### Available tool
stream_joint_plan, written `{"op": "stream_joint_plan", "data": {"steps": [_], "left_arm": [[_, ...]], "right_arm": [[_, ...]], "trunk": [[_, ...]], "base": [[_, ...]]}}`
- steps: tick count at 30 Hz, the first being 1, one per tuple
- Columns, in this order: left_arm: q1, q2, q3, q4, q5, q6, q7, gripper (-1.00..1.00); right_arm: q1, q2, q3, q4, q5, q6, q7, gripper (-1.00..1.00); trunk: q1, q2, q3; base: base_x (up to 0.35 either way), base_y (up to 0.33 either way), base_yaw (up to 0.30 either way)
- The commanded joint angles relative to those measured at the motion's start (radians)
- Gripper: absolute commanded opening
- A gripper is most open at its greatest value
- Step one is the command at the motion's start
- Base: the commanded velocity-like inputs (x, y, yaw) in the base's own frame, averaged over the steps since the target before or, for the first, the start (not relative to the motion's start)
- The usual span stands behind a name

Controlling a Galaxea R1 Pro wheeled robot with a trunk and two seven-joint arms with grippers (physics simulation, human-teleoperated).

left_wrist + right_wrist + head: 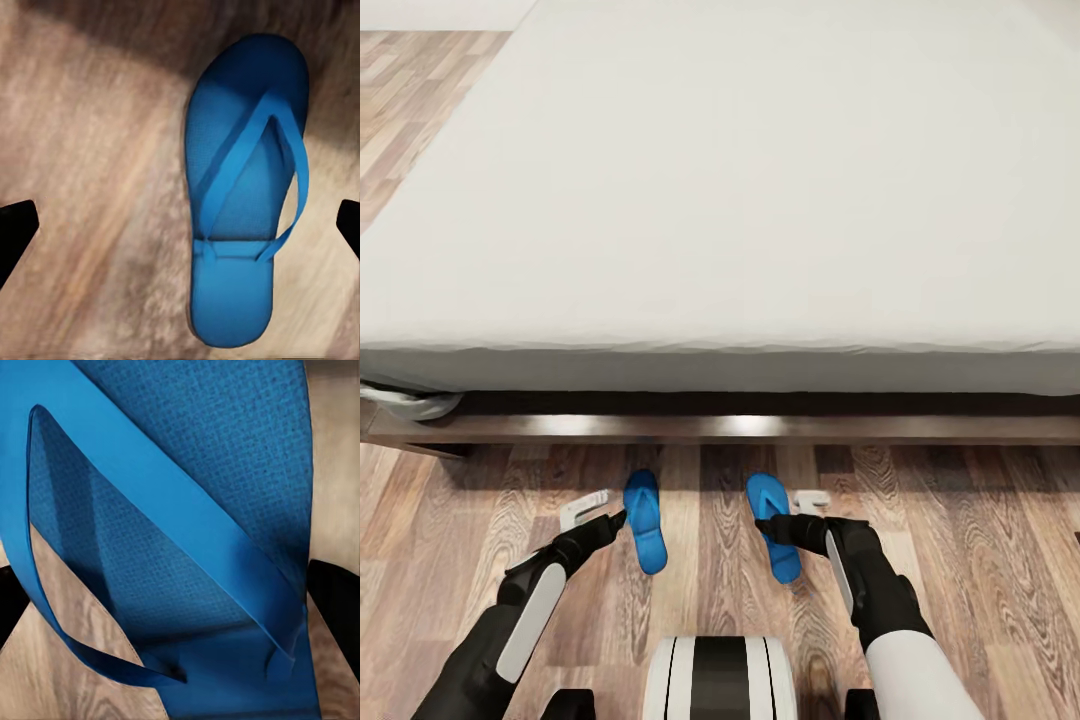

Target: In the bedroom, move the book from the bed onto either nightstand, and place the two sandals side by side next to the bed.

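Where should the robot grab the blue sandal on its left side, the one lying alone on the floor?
Probably from straight above, closing across the narrow waist of the left sandal, where the straps arch up off the sole. It lies flat on the wood floor, sole down, so its sides offer little to pinch. The left gripper hangs over it with its fingers spread wide.

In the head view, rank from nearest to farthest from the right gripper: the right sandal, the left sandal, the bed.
1. Right sandal, directly at the right gripper.
2. Left sandal, on the floor toward the left arm.
3. Bed, ahead, past both sandals.
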Motion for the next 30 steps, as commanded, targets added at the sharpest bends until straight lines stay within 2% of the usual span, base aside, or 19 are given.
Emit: {"op": "stream_joint_plan", "data": {"steps": [1,4,10,21,30], "left_arm": [[0.0,0.001,-0.002,-0.002,0.011,0.002,0.01,1.0],[0.018,0.003,0.02,-0.028,0.011,0.018,0.009,1.0],[0.03,0.003,0.035,-0.046,0.011,0.031,0.008,1.0],[0.033,-0.001,0.039,-0.052,0.012,0.036,0.005,1.0],[0.028,-0.01,0.036,-0.053,0.011,0.037,0.009,1.0]], "right_arm": [[0.0,0.001,-0.005,-0.002,0.011,0.003,0.008,-1.0],[-0.012,0.001,0.007,-0.001,0.009,-0.007,-0.005,-1.0],[-0.021,0.001,0.015,0.005,0.007,-0.019,-0.021,-1.0],[-0.025,0.001,0.018,0.012,0.005,-0.033,-0.028,-1.0],[-0.034,0.001,0.015,0.014,0.005,-0.035,-0.029,-1.0]], "trunk": [[0.0,0.0,-0.001],[0.0,0.0,-0.001],[0.0,0.0,-0.001],[0.0,0.0,-0.001],[0.0,0.0,-0.001]], "base": [[0.0,0.0,0.177],[0.0,0.0,0.218],[0.0,0.0,0.258],[0.0,0.0,0.269],[0.0,0.0,0.094]]}}
